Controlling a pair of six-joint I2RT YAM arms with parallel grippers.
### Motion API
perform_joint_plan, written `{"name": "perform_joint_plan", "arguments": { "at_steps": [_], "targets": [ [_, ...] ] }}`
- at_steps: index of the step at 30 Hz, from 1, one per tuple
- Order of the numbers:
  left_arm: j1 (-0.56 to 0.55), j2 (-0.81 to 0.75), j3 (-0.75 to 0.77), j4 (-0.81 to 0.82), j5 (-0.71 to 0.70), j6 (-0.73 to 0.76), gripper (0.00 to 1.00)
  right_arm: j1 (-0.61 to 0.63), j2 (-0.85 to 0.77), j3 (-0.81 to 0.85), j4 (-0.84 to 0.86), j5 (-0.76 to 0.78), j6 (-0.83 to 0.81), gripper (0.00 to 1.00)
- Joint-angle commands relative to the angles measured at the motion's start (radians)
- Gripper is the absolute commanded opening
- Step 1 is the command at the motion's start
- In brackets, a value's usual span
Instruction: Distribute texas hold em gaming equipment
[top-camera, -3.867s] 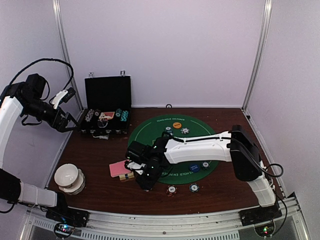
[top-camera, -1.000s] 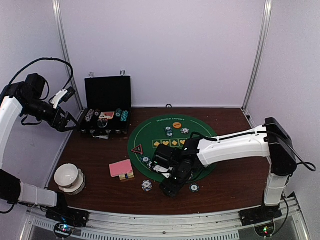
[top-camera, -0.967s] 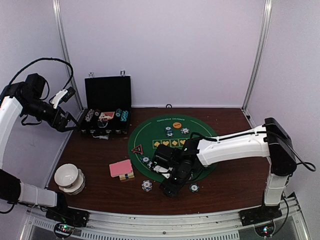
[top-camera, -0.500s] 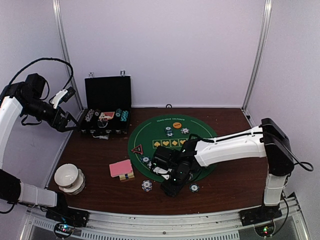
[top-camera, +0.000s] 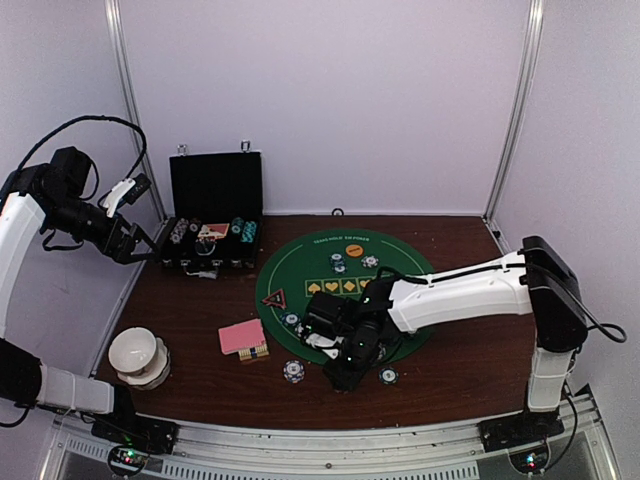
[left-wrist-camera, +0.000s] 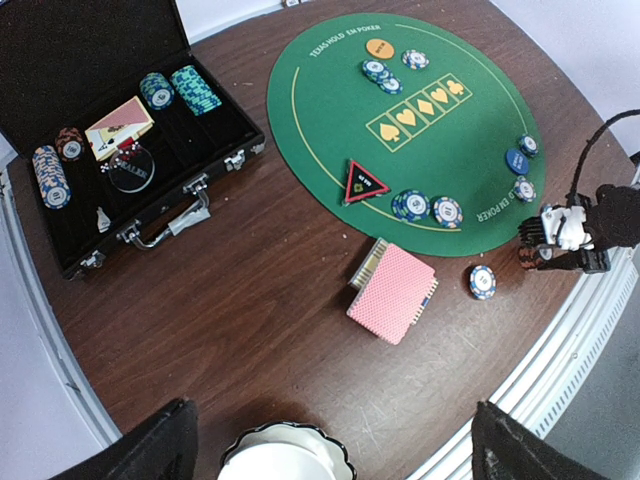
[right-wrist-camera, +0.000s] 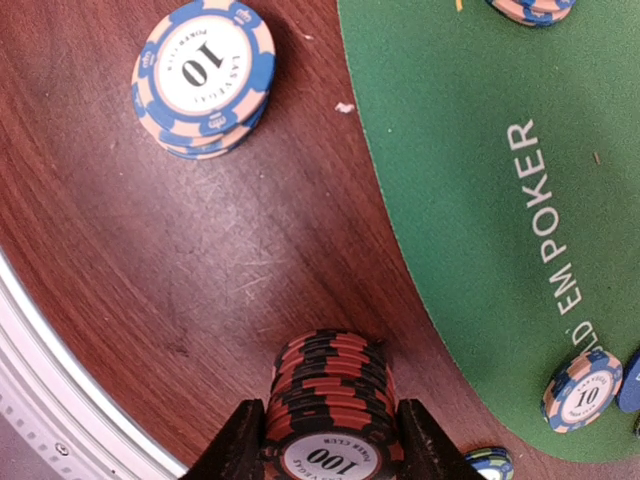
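Observation:
A stack of red-and-black poker chips stands on the brown table just off the green mat's near edge. My right gripper is shut on it, a finger pressed on each side. From above the right gripper hides the stack. A blue-and-white chip stack lies to its left. The pink-backed card deck lies left of the mat. The red triangle marker and orange disc sit on the mat. My left gripper hangs open, high over the table's left side, holding nothing.
The open black case with chip rows stands at the back left. A white scalloped bowl sits front left. More small chip piles dot the mat's rim, and one chip lies right of my right gripper. The table's metal edge runs close by.
My right arm has swung from beside the card deck to the red-and-black stack, leaving a blue chip stack at the front. Its jaws are now shut on the stack. The left arm has not moved.

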Motion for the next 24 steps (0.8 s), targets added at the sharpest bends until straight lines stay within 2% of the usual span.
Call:
{"name": "perform_joint_plan", "arguments": {
  "at_steps": [1, 8, 12, 19, 24],
  "targets": [
    [0.005, -0.008, 0.020, -0.008, 0.018, 0.014, 0.98, -0.001, -0.032, 0.046, -0.029, 0.014, -0.011, 0.31],
    [0.005, -0.011, 0.020, -0.009, 0.010, 0.017, 0.98, -0.012, -0.051, 0.114, -0.093, 0.059, -0.033, 0.29],
    [0.005, -0.011, 0.020, -0.009, 0.008, 0.015, 0.98, -0.067, -0.068, 0.172, -0.123, 0.095, -0.041, 0.29],
    [0.005, -0.015, 0.020, -0.009, 0.011, 0.015, 0.98, -0.298, -0.049, 0.300, -0.103, 0.162, -0.034, 0.26],
    [0.005, -0.014, 0.024, -0.010, 0.010, 0.015, 0.98, -0.447, 0.072, 0.435, -0.073, 0.174, -0.028, 0.26]
  ]
}}
